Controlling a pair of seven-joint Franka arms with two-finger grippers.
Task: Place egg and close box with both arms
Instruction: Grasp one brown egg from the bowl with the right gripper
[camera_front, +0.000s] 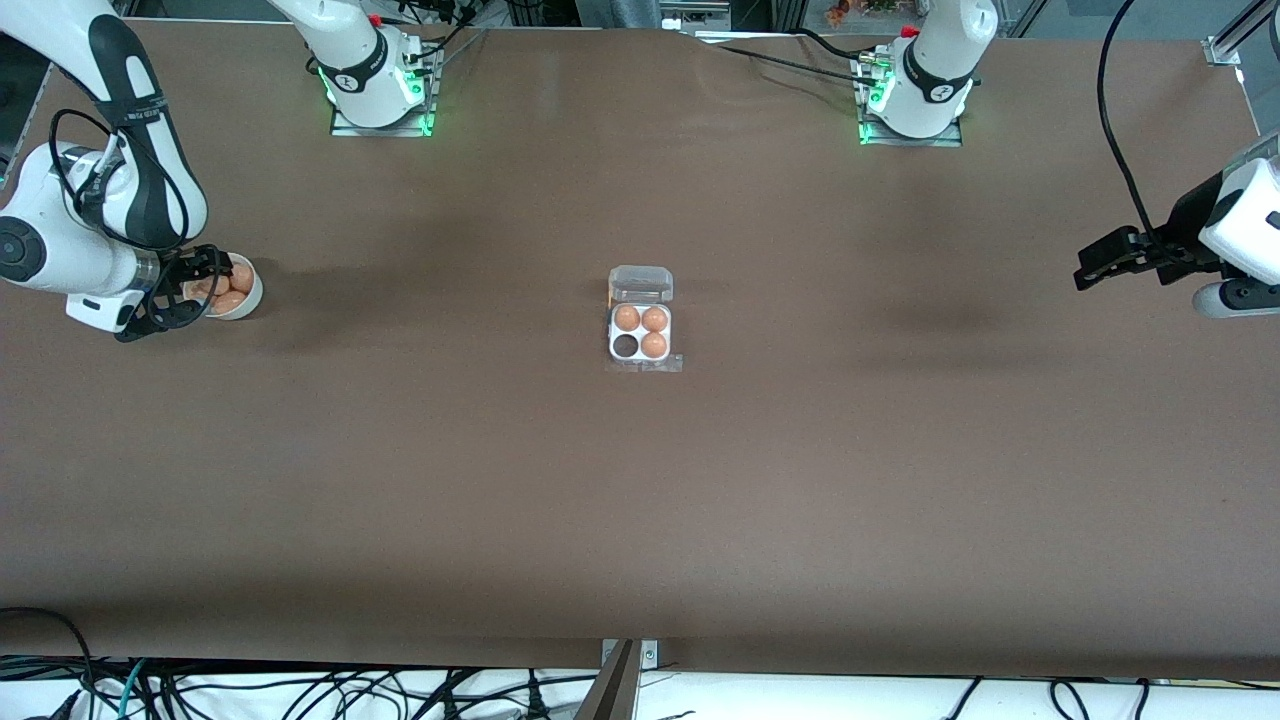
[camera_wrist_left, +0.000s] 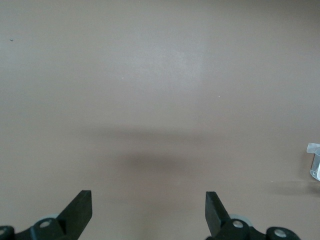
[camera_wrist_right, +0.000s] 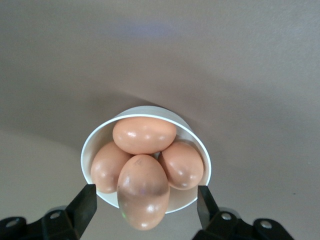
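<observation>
The box (camera_front: 641, 333) sits mid-table with its clear lid (camera_front: 640, 284) open; three brown eggs fill its cells and one cell (camera_front: 627, 346) is bare. A corner of the box shows in the left wrist view (camera_wrist_left: 314, 161). My right gripper (camera_front: 195, 290) is open at a white bowl (camera_front: 248, 303) of several brown eggs, at the right arm's end of the table. In the right wrist view the gripper (camera_wrist_right: 146, 205) straddles the top egg (camera_wrist_right: 142, 187) without touching it; the bowl's rim (camera_wrist_right: 150, 110) shows around the eggs. My left gripper (camera_front: 1085, 270) is open and empty above bare table (camera_wrist_left: 149, 207).
The brown table (camera_front: 640, 500) is wide. The arm bases (camera_front: 380, 90) stand along the edge farthest from the front camera. Cables (camera_front: 300, 690) hang below the nearest edge.
</observation>
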